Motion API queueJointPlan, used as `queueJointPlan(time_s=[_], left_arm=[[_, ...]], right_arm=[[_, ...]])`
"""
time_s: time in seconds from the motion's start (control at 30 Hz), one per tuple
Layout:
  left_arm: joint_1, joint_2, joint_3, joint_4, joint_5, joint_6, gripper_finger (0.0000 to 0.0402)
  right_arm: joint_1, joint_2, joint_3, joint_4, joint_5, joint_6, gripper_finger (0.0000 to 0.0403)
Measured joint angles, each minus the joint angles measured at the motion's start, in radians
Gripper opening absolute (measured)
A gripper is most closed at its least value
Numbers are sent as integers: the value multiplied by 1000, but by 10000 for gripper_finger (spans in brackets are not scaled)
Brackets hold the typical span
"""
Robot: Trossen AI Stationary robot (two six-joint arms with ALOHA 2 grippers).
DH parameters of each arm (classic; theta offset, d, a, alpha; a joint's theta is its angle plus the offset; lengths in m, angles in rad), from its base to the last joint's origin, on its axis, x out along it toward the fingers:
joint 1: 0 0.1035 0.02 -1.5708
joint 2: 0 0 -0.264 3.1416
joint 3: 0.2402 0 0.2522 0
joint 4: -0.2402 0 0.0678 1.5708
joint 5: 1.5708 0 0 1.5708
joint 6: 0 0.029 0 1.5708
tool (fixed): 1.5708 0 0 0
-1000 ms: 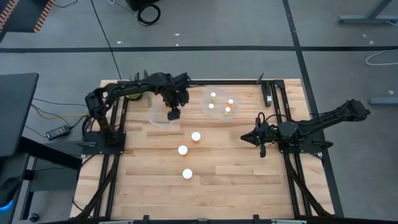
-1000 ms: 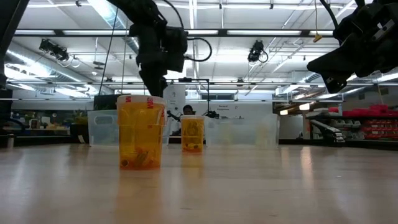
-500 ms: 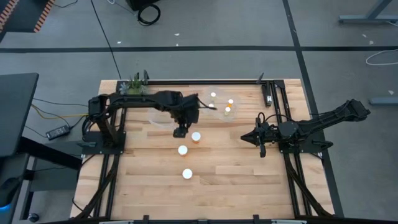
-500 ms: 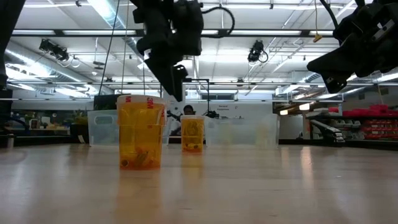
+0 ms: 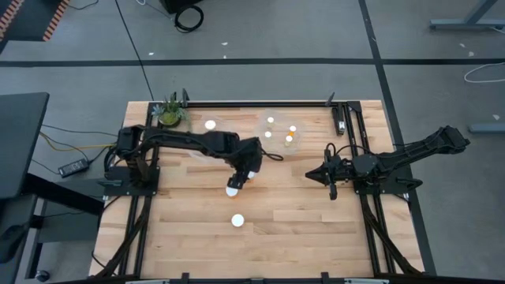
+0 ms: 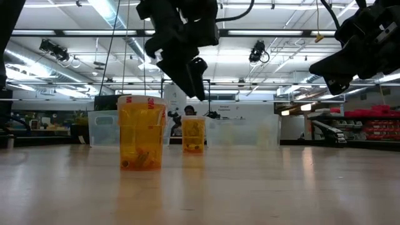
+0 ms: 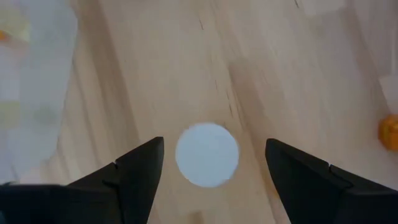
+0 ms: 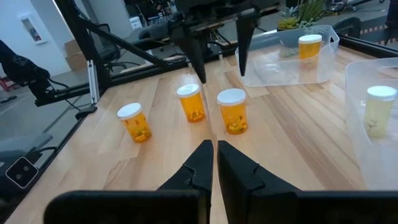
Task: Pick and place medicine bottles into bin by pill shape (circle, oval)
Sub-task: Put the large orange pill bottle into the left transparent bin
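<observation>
Left end effector (image 5: 233,186) moved onto middle bottle (image 5: 231,190), fingers spread

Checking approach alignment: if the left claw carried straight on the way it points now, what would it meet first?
Probably the white cap of a medicine bottle, centred between the open left claw fingers; how far below it sits is unclear.

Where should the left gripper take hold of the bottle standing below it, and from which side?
Come from straight above and close on the round body just under the cap. The bottle stands upright, and the open fingers of the left gripper sit either side of its white cap. The right gripper waits shut at the right.
</observation>
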Motion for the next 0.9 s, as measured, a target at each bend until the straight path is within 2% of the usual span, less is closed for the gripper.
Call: queueJointPlan(time_s=[0.47,0.7,0.9], left_arm=[[-5,55,2,33,-9,105,360],[-10,95,0,9,-10,175,364],[-18,108,0,12,-77,296,362]], right_arm=[[0,9,0,-20,0,0,31],[0,11,0,-22,0,0,31],[0,10,0,-21,0,0,31]])
